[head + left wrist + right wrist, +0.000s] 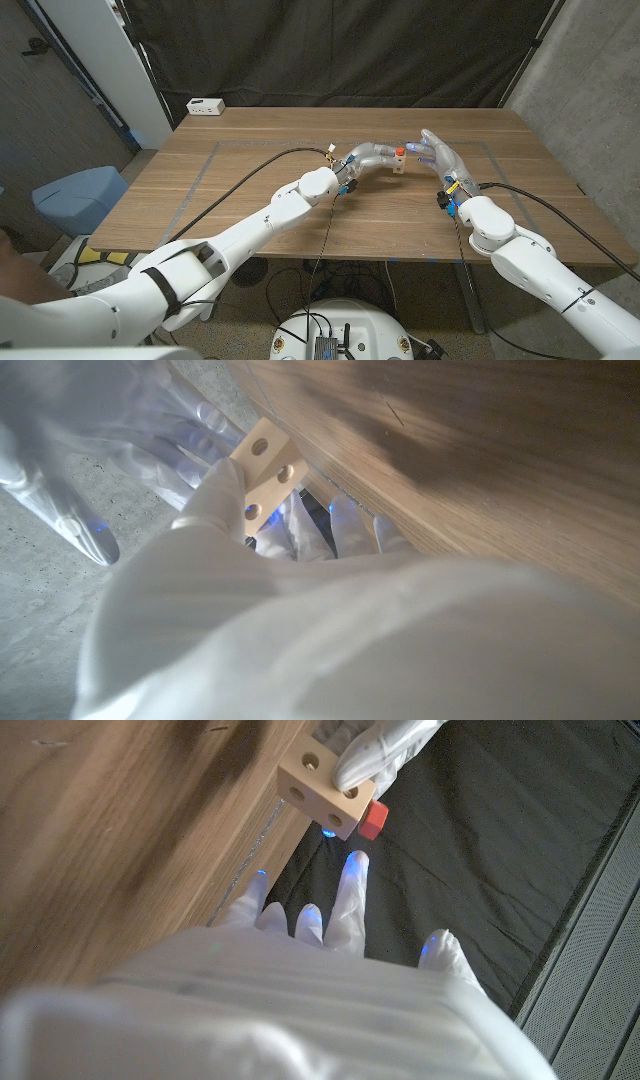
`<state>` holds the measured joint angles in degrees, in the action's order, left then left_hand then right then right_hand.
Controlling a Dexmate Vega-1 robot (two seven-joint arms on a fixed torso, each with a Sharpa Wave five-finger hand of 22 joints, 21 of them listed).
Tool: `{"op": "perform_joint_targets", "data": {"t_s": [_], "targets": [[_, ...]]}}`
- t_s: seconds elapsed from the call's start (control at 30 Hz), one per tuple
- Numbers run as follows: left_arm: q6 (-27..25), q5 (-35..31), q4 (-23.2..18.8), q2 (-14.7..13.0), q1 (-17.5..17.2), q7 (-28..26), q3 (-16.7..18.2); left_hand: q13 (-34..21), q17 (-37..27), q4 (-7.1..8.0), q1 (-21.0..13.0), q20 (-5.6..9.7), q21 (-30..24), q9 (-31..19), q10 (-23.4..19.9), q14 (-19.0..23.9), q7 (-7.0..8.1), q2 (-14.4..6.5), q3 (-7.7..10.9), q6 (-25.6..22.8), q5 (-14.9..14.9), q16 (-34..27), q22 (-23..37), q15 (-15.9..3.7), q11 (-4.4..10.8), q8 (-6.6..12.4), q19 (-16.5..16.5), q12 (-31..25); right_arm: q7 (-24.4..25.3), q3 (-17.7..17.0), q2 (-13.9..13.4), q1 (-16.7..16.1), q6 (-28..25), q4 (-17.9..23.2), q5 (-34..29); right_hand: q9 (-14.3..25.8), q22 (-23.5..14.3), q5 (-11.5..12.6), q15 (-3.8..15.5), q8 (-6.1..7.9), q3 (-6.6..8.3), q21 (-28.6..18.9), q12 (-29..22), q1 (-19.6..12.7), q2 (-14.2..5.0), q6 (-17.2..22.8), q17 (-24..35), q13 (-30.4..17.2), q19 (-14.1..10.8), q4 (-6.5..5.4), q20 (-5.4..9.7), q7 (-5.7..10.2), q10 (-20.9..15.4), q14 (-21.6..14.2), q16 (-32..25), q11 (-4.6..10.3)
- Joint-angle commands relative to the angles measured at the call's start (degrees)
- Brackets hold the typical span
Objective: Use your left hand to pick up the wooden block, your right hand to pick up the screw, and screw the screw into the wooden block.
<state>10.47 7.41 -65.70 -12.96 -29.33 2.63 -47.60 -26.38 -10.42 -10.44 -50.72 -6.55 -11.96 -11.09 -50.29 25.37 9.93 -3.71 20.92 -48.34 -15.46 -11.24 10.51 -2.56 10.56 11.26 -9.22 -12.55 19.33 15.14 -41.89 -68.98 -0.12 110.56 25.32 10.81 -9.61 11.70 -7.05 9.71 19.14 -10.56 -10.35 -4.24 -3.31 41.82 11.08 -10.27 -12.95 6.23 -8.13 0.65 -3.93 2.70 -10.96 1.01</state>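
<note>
left hand (pixel 372 157) holding wooden block (pixel 399 164), apparently red screw (pixel 399 152) on top, right hand (pixel 437 155) beside

A robotics lab or test bay is being indicated: a black curtain (pixel 350 50) is hanging behind the wooden tabletop (pixel 250 200), tape lines are marking it, cables (pixel 250 170) are trailing across, and bare concrete walls (pixel 590 80) are flanking.

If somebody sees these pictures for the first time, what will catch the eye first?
Probably the two white hands meeting above the middle of the wooden table. The left hand holds up a pale wooden block with round holes, a red screw sticking from its side. The right hand hovers beside it, fingers spread.
</note>
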Motion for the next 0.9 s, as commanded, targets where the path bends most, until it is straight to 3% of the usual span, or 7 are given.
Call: {"op": "perform_joint_targets", "data": {"t_s": [0.03,0.57,0.9], "targets": [[-0.51,-0.16,-1.26,-0.56,-0.61,-0.43,0.20,-2.05,-0.03,1.48,0.04,0.25,-0.38,-0.30,-1.23,0.68,-2.32,-0.82,1.80,-3.71,-0.38,-0.11,0.31,-1.28,0.73,0.43,-0.17,-0.97,-2.51,0.96,-0.34,1.31,0.17,-1.18,1.14,0.17,-0.13,0.02,-0.25,0.04,-0.08,0.38,0.50,0.58,0.17,-1.29,0.18,-0.20,0.90,-0.47,0.03,0.30,1.36,1.11,0.20,0.34],[-0.18,0.05,-0.87,-0.55,-0.53,-0.20,0.35,-2.05,-0.03,1.49,0.10,0.29,-0.38,-0.30,-1.25,0.74,-2.23,-0.80,1.83,-3.79,-0.38,-0.12,0.31,-1.20,0.71,0.46,-0.19,-0.97,-3.76,2.18,0.65,2.65,1.53,-2.63,2.07,0.13,-0.12,0.15,-0.51,0.62,-0.33,0.99,0.21,1.14,0.29,-2.33,0.21,-0.17,4.91,-0.79,-0.43,0.57,2.80,2.60,0.26,0.67],[-0.32,0.11,-1.13,-0.70,-0.61,-0.19,0.43,-2.04,-0.02,1.47,0.09,0.29,-0.38,-0.30,-1.26,0.75,-2.29,-0.80,1.85,-3.63,-0.38,-0.12,0.31,-1.15,0.69,0.39,-0.19,-0.97,-3.60,2.58,0.92,3.07,1.98,-2.91,1.92,0.09,-0.10,0.29,-0.44,2.09,-0.24,0.34,-0.49,1.07,0.05,1.30,0.09,-0.13,5.36,-0.84,-0.50,0.47,1.71,2.15,-0.18,1.21]]}}
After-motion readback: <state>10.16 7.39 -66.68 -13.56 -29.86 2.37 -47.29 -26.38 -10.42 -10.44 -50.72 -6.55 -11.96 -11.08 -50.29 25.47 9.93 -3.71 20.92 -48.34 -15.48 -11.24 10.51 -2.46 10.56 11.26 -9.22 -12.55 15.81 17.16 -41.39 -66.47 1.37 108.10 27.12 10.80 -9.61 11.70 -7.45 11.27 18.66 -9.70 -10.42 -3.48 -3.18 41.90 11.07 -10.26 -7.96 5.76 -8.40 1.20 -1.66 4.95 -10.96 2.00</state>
